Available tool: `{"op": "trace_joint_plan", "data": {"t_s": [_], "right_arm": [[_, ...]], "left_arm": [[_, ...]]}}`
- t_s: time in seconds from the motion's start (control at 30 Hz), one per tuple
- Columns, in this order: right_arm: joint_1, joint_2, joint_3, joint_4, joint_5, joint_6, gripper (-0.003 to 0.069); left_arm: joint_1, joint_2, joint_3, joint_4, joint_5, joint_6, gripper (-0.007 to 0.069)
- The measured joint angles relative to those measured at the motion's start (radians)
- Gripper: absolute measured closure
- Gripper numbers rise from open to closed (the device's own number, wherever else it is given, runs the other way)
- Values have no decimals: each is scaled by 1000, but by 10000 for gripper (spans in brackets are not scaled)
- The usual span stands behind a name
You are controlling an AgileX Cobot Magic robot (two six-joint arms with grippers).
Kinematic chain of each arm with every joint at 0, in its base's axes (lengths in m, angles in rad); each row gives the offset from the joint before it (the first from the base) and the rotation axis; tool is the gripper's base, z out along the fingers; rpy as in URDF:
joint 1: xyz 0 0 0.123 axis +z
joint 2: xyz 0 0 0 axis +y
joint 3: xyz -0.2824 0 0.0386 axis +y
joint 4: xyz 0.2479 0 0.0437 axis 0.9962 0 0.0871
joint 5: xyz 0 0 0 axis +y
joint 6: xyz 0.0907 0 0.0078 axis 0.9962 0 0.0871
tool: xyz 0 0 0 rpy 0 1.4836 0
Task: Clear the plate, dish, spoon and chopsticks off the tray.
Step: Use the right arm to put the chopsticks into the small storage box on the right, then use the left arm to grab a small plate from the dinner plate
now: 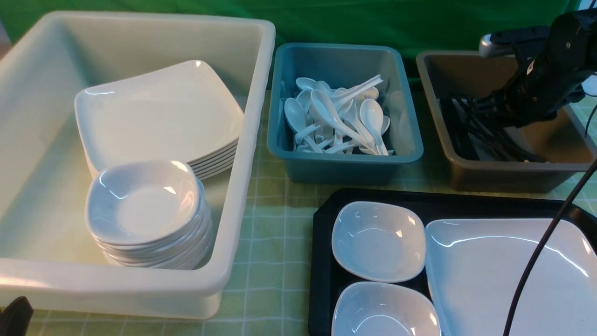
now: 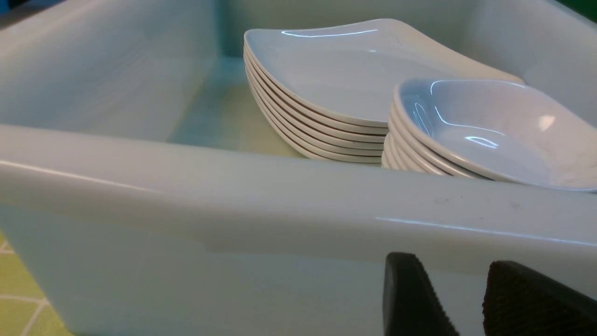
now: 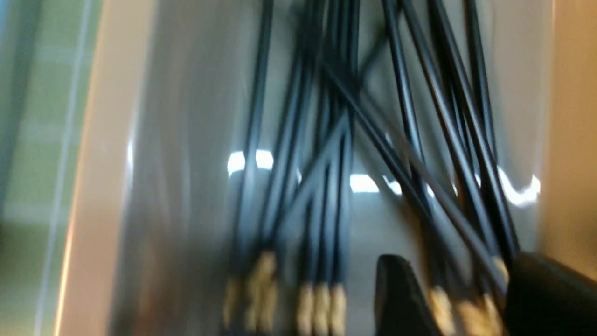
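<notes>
Spread apart over chopsticks [image 3: 343, 200] in the brown tub [image 1: 517, 166], upper right of the front view, right end effector [image 3: 443, 289]! Could snag one on lifting, fingertips so close. Still to clear: plate [image 1: 508, 275], lower right.

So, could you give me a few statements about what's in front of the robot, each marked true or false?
1. The teal tub holds spoons. True.
2. The large plate is off the tray. False: it lies on the tray.
3. The right gripper is in the brown tub, above black chopsticks. True.
4. The left gripper holds a bowl. False: it is open and empty, outside the white tub.
5. Two small bowls sit on the tray. True.
</notes>
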Motion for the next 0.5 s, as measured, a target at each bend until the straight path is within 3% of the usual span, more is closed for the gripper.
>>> {"op": "trace_joint_plan", "data": {"t_s": [0.1,0.17,0.3,0.5], "right_arm": [[0,-37,-31,0,126,-43,436],[0,-106,-62,0,274,-78,538],[0,-261,-40,9,355,-79,643],[0,-553,134,66,366,-73,649]], "left_arm": [[0,0,0,0,0,0,400],[0,0,0,0,0,0,400],[0,0,0,0,0,0,400],[0,0,0,0,0,0,400]]}}
